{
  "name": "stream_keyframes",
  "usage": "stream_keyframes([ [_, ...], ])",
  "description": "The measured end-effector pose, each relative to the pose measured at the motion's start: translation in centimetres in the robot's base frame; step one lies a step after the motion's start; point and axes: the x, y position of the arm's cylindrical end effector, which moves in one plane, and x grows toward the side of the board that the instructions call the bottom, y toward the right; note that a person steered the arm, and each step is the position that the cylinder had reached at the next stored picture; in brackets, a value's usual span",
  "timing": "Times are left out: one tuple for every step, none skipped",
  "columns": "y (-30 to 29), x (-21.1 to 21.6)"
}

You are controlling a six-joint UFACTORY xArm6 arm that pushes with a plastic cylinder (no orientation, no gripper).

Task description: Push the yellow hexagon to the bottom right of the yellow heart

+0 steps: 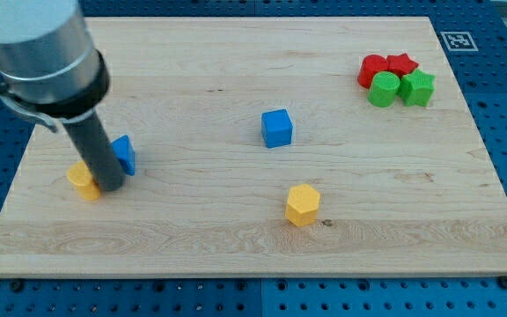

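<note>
Yellow hexagon (pixel 303 204) sits low-centre on the board (pixel 236 246), open wood all round, near the bottom edge. Yellow heart (pixel 83 180) far to its left, touching the tip (pixel 110 187); blue block (pixel 125 154) just behind. Blue cube (pixel 277 128) above hexagon. Red-green cluster (pixel 396 79) up right.

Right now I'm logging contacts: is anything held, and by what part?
Nothing is held; I have no gripper. My tip stands on the board between the yellow heart and a blue block, close against both; contact cannot be told.
</note>
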Motion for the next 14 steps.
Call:
stream_keyframes([
  [0.4, 0.3],
  [5.4, 0.4],
  [11.4, -0.7],
  [19.9, -1.9],
  [29.1, -1.6],
  [33.2, 1.0],
  [31.5, 3.1],
  [26.6, 5.5],
  [18.7, 5.7],
  [19.1, 5.7],
  [23.9, 5.6],
  [24.6, 3.0],
  [20.8, 1.7],
  [13.8, 2.8],
])
